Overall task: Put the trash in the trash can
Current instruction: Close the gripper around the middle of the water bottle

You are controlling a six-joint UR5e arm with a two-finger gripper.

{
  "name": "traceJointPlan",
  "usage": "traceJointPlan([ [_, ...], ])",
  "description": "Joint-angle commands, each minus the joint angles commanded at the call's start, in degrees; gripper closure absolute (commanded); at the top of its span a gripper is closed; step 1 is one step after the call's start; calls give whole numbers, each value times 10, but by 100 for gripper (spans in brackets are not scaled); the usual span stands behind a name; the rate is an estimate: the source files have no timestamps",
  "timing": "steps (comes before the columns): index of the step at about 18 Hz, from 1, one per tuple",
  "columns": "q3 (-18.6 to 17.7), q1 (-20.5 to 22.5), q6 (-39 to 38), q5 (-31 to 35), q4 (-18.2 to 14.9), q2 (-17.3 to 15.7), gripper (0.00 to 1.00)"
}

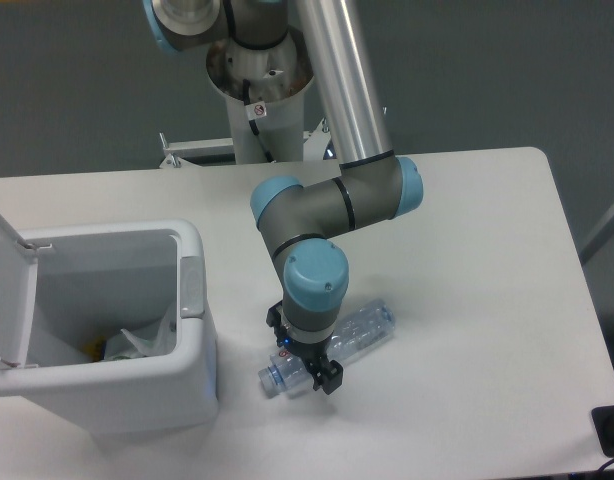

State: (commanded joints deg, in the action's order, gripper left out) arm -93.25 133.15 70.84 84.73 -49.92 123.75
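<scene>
The clear plastic bottle (pixel 362 328) lies on its side on the white table, right of the trash can, with its cap end toward the front left. My gripper (pixel 314 376) points down over the bottle's cap half, with its fingers astride the bottle. The near finger (pixel 330 379) sits at the bottle's front edge. The jaws are open, not closed on it. The white trash can (pixel 192 345) stands at the front left with its flip lid (pixel 5 285) open to the left. The crumpled whitish wrapper (pixel 142 340) lies inside the can.
The arm's base column (pixel 259 100) stands at the table's back edge. The table's right edge (pixel 577 300) runs past the bottle's far side. A dark object (pixel 612 432) sits at the frame's lower right corner.
</scene>
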Motion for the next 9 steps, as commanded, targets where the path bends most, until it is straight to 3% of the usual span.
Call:
traceJointPlan([
  [9, 2, 0, -3, 0, 0, -2, 30],
])
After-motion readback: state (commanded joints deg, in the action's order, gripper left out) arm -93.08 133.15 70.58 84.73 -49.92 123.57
